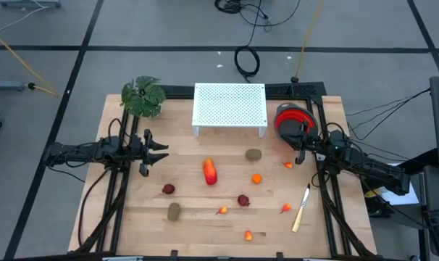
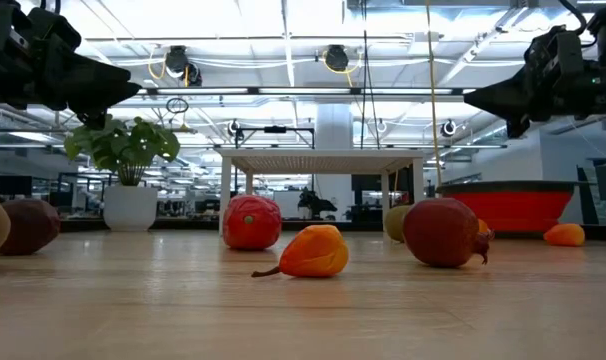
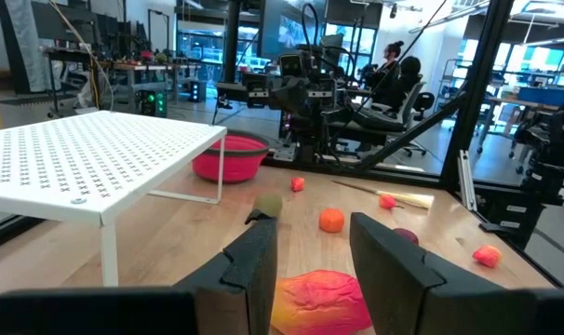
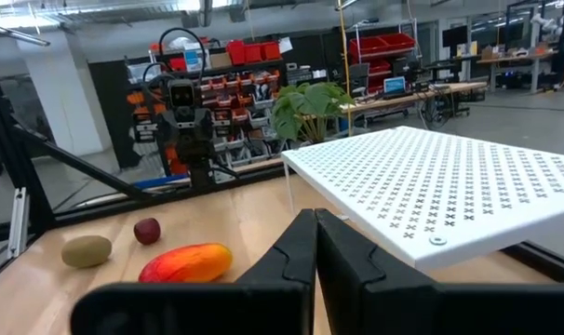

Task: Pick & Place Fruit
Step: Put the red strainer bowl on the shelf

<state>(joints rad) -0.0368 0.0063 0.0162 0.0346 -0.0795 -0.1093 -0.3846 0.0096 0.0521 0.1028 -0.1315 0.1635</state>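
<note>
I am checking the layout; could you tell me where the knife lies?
In the high view, the knife lies flat near the table's front right, beside a small red fruit.

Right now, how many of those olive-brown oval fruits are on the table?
2. One olive-brown oval lies just in front of the white perforated stand; the other lies near the front left, below a dark red round. None seems hidden.

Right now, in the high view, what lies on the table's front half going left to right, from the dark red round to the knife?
Dark red fruit → olive-brown fruit → long red-orange fruit → small orange-red fruit → second dark red fruit → second small orange-red fruit → orange fruit → third small orange-red fruit → knife.
</note>
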